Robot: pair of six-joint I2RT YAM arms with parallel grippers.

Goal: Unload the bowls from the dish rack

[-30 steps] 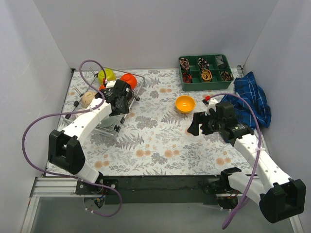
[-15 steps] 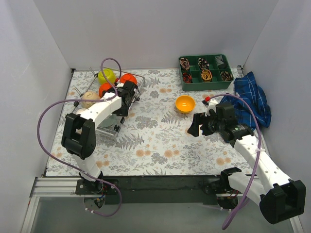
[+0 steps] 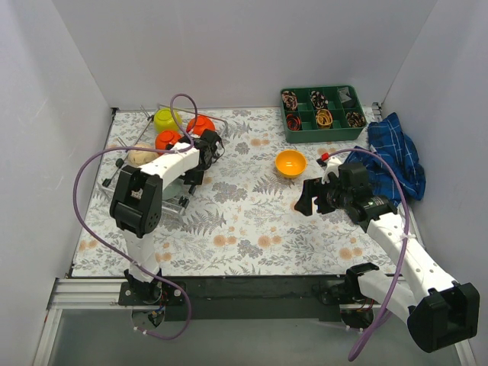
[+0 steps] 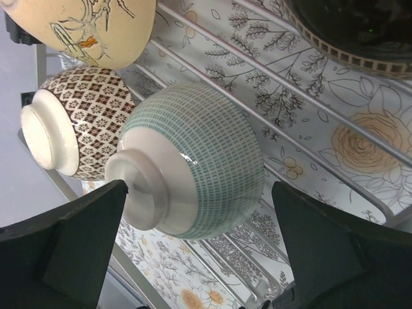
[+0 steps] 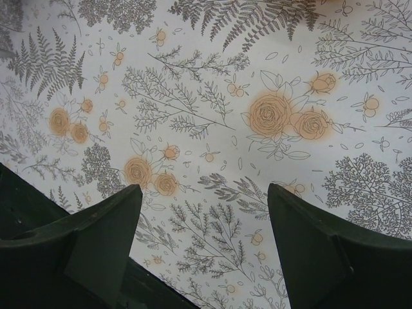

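While the left gripper [image 3: 211, 145] hangs over the right side of the dish rack [image 3: 174, 197], its wrist view shows the fingers [image 4: 71, 251] spread wide, one on each side of the grey-patterned bowl [image 4: 193, 161]. That bowl lies on its side on the rack's bars with its foot toward the camera, and it fills most of the gap between the fingertips. One fingertip comes right up to the foot ring; whether it touches cannot be told. Nothing is gripped. Just beside this bowl on the rack lies the brown-patterned bowl [image 4: 71, 132], also on its side, and past that the beige bowl [image 4: 90, 26]. A dark brown bowl [image 4: 360, 32] sits farther along the bars, only partly in view.

From above, the lime green bowl [image 3: 165, 119] and a red-orange bowl [image 3: 200, 124] stand at the rack's far end. A second red-orange bowl [image 3: 166, 140] is just nearer, and the beige bowl is on the rack's left side. The yellow-orange bowl [image 3: 290, 162] is out of the rack, upright on the flowered table [image 3: 252, 221] well to the rack's right. Farther from the rack again, the right gripper [image 3: 309, 197] hovers low over the tablecloth, jaws parted and holding nothing. The green compartment tray [image 3: 322, 113] lies to the right of the rack's far end, and a blue cloth [image 3: 396, 156] lies farthest from the rack.
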